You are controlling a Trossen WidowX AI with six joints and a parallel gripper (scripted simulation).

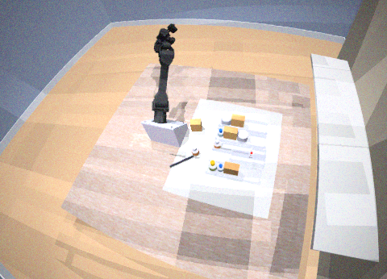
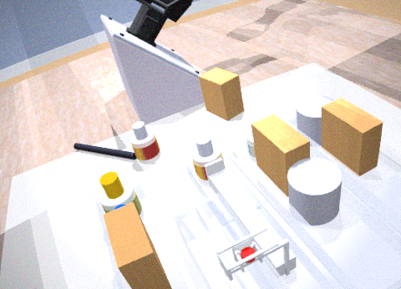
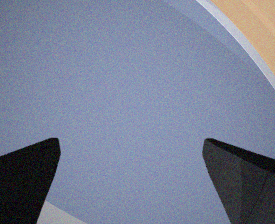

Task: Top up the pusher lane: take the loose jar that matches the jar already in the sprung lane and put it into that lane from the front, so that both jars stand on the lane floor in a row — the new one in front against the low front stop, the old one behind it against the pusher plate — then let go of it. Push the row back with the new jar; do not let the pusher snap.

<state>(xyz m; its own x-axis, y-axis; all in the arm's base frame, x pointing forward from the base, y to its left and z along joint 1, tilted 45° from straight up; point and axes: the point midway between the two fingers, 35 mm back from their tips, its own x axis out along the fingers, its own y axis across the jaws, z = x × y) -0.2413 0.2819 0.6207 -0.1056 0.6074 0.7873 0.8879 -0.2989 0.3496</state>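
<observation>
Overhead, the arm [image 1: 162,85] stands upright with jaws wide and holding nothing, well apart from the loose red-banded jar [image 2: 144,144].

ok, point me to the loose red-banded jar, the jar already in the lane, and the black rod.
loose red-banded jar [image 2: 144,148]: exterior view, on its red and yellow band.
jar in the lane [image 2: 204,147]: exterior view, on its grey cap.
black rod [image 2: 102,150]: exterior view, mid-length of the shaft.
</observation>
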